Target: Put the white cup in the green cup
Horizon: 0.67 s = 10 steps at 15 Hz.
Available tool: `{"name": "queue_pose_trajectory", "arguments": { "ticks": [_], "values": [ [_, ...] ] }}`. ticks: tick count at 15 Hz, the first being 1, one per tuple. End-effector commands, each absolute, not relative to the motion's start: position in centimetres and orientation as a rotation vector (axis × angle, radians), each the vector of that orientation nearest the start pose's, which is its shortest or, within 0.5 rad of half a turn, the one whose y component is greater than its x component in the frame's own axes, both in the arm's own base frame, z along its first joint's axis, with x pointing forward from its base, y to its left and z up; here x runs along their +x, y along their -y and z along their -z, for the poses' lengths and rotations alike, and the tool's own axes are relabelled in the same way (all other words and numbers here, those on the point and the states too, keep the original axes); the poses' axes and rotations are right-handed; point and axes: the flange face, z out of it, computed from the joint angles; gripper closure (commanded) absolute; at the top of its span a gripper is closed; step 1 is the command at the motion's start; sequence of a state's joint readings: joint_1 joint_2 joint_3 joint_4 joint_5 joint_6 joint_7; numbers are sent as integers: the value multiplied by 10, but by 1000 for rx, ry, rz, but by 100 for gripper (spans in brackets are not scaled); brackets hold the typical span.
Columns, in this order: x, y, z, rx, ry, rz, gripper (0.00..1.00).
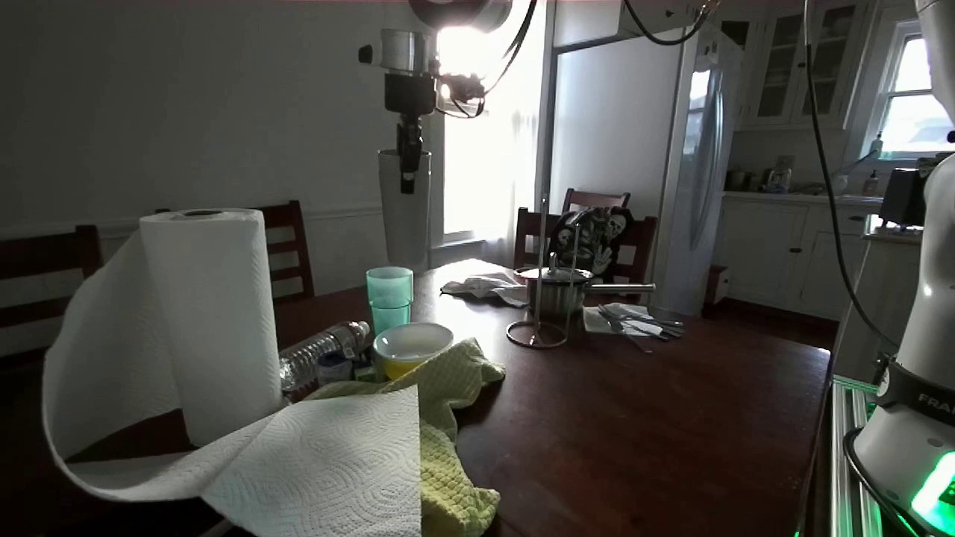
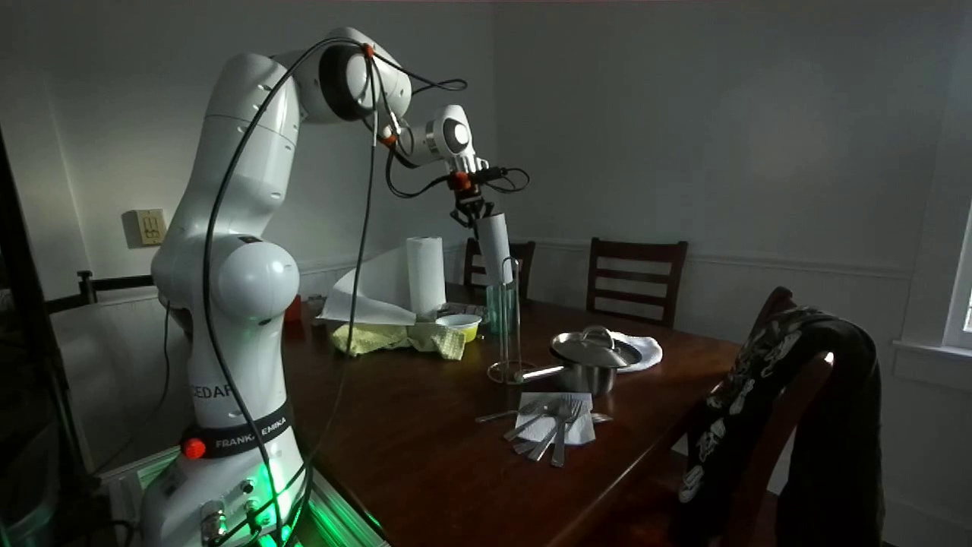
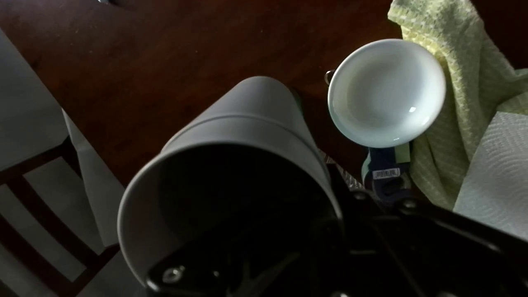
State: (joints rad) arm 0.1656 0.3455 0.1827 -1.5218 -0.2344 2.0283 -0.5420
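Quilted paper towel point(image 1: 336, 462) lies nearest the camera in an exterior view, curling off an upright paper-towel roll point(image 1: 213, 321) and lying partly over a yellow-green waffle-weave dishcloth point(image 1: 455, 485). Beyond them on the dark wooden dining table point(image 1: 634, 418), a clear ribbed plastic bottle point(image 1: 317, 354) rests on its side near a bowl point(image 1: 414, 341), white inside and yellow below, with the dishcloth along one edge of it. The mint-green tumbler point(image 1: 389, 298) stands upright just beside the bowl. Over it, in both exterior views, the white tumbler point(image 1: 403, 231) hangs in the air from the gripper point(image 1: 408, 173), which is drawn in tight on the tumbler's wall at the rim; one finger shows against the outside, and the other is hidden or too dark to make out. The white tumbler leans, its base close to the mint-green tumbler's rim; whether the two touch, I cannot tell. In the wrist view the white tumbler's mouth faces the camera, and next to the bowl is a dark blue package point(image 3: 383, 159) with a barcode label. A wire stand point(image 1: 537, 345) with a round base rises from the table, and just beside it sits a stainless-steel saucepan point(image 2: 596, 380) with a lid point(image 2: 588, 351) on top. Forks point(image 2: 560, 448) lie in a loose heap on a paper napkin point(image 2: 583, 431) near the saucepan. Ladder-back wooden chairs point(image 2: 638, 249) stand around the table, one with skull-print fabric point(image 1: 593, 239) draped over its back, and a refrigerator point(image 1: 627, 171) shows beyond them.
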Motion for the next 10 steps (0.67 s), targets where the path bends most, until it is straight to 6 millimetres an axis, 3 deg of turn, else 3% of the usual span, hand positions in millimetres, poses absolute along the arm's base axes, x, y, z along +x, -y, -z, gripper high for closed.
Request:
{"name": "queue_pose_trajectory", "arguments": {
  "ticks": [1, 10],
  "values": [
    [661, -210, -484, -2905, 1471, 283, 99],
    [681, -209, -473, -2885, 1412, 320, 99]
  ]
}}
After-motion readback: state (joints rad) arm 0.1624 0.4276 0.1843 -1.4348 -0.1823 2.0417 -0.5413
